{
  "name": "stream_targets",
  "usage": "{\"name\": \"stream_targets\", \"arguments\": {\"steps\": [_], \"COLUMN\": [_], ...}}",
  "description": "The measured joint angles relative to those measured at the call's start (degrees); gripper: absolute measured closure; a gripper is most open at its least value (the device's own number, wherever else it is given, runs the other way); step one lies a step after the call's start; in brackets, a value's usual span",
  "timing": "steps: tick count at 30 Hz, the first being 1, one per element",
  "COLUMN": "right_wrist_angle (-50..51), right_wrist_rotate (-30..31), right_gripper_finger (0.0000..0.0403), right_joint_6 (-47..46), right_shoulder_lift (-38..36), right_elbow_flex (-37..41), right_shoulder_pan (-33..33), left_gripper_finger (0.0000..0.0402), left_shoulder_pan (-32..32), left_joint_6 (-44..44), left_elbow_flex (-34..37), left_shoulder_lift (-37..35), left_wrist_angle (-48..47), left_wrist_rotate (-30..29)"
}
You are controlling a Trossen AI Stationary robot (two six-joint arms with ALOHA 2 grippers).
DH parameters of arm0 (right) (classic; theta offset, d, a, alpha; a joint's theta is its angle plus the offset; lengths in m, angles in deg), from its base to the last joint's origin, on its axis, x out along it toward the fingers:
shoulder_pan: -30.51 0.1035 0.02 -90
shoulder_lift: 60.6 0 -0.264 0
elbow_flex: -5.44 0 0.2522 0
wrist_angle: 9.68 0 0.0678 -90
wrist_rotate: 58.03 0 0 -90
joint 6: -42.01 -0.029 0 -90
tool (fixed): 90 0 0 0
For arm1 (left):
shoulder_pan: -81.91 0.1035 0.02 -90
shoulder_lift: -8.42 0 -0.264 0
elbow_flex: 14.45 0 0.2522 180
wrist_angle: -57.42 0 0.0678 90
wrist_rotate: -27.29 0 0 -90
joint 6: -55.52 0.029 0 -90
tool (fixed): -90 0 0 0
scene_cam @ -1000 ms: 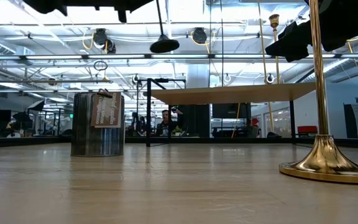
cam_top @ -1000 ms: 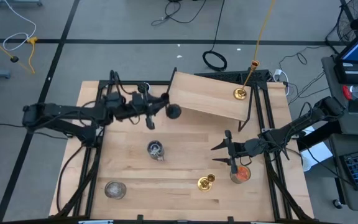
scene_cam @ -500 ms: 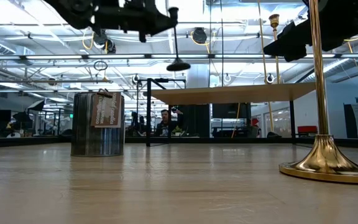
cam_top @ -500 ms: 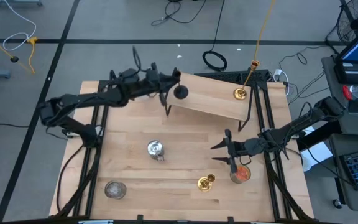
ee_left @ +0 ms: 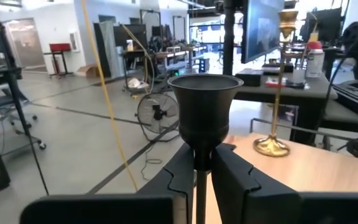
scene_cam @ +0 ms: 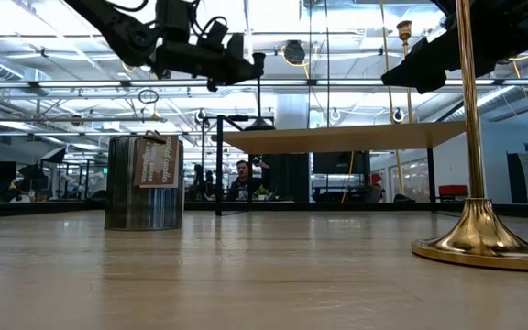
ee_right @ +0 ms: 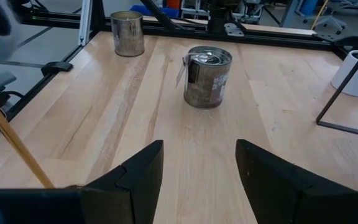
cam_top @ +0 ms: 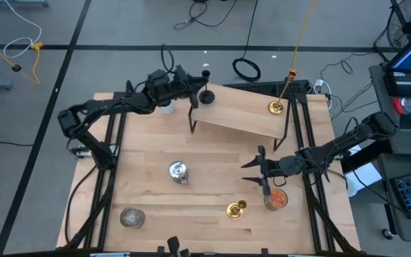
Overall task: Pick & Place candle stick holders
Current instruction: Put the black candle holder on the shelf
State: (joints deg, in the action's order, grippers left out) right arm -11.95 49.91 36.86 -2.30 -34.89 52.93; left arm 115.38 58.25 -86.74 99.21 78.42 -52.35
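While the left claw [cam_top: 197, 87] clamps the stem of the slim black holder [cam_top: 206, 94], we see the piece standing upright, long axis vertical, cup uppermost and round base down over the left end of the raised wooden shelf [cam_top: 245, 114]. In the left wrist view the black cup [ee_left: 205, 107] rises directly above the two closed fingers [ee_left: 234, 175], the stem pinched between them. From the low view the same claw [scene_cam: 232, 66] sits high above the desk [scene_cam: 246, 275], at the shelf's left end.

The right claw [cam_top: 261, 171] hovers with fingers spread wide over the desk's right side, just beside the orange-red glass cup [cam_top: 276, 199]; it grips nothing.

We count six holders: one black, held; two brass, one tall on the shelf [cam_top: 277, 106] and one on the desk [cam_top: 236, 209] near the orange-red cup; two silvery cups, one mid-desk [cam_top: 178, 171] and one at the near-left corner [cam_top: 131, 217]; and the single orange-red cup. A small white cup [cam_top: 165, 107] sits under the left arm beside the shelf.
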Motion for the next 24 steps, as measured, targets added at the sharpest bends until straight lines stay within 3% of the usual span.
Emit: {"name": "stream_targets", "arguments": {"steps": [24], "right_wrist_angle": [0.0], "right_wrist_rotate": [0.0], "right_gripper_finger": [0.0206], "right_joint_6": [1.6], "right_shoulder_lift": [0.0], "right_elbow_flex": [0.0], "right_shoulder_pan": [0.0], "left_gripper_finger": [0.0349], "left_shoulder_pan": [3.6], "left_joint_6": [-3.0], "left_elbow_flex": [-0.1], "left_shoulder_lift": [4.9], "left_wrist_angle": [7.2], "left_wrist_rotate": [2.1]}}
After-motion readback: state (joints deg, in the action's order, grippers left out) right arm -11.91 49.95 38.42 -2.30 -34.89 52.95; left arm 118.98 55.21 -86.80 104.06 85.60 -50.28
